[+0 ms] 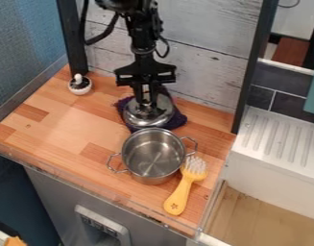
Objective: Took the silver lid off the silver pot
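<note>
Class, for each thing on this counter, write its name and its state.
Silver pot: upright, uncovered
Silver lid: off the pot
Dark cloth: crumpled, partly hidden by the lid
Yellow brush: lying, bristles up
Small white container: upright
Gripper: at the lid

A blue, textured wall (pixel 24 43) is rising at ten o'clock. At twelve, pale whitewashed planks (pixel 204 48) are standing behind the wood-block worktop (pixel 56 129), with dark posts (pixel 72 38) framing them at eleven and one. Dark tiles (pixel 284 102) are lining the wall between two and three; a white ridged surface (pixel 271 166) is sitting at three. Pale wood (pixel 249 216) is showing at five, a grey front (pixel 47 192) below the worktop at seven.
</note>
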`<control>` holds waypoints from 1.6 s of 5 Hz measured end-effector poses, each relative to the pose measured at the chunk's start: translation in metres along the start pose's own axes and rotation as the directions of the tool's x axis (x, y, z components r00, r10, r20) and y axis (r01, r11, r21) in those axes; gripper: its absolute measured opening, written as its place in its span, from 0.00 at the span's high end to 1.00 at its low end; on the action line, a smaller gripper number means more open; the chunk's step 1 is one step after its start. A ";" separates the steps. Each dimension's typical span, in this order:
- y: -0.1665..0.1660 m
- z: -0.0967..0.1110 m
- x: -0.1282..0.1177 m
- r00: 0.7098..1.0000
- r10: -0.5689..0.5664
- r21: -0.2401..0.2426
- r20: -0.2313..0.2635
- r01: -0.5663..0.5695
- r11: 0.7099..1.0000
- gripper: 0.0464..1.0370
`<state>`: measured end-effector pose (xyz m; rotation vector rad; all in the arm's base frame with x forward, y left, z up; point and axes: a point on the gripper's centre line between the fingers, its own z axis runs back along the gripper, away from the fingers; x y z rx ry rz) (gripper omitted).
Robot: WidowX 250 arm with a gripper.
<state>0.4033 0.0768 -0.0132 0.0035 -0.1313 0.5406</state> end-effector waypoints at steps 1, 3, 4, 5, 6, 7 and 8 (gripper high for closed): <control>-0.001 0.000 0.001 1.000 0.015 0.008 0.007 -0.015 1.000 0.72; 0.002 -0.004 -0.007 0.999 0.031 0.012 -0.011 -0.031 0.999 0.11; 0.002 0.006 -0.006 0.999 0.032 0.003 0.000 -0.032 0.999 0.02; -0.002 0.037 -0.002 0.998 0.034 -0.044 0.047 -0.032 0.999 0.03; 0.003 0.061 0.000 0.995 0.053 -0.081 0.086 -0.046 0.996 0.04; 0.005 0.076 -0.004 0.992 0.066 -0.139 0.109 -0.051 0.989 0.04; 0.007 0.079 -0.002 0.991 0.068 -0.144 0.117 -0.051 0.988 0.04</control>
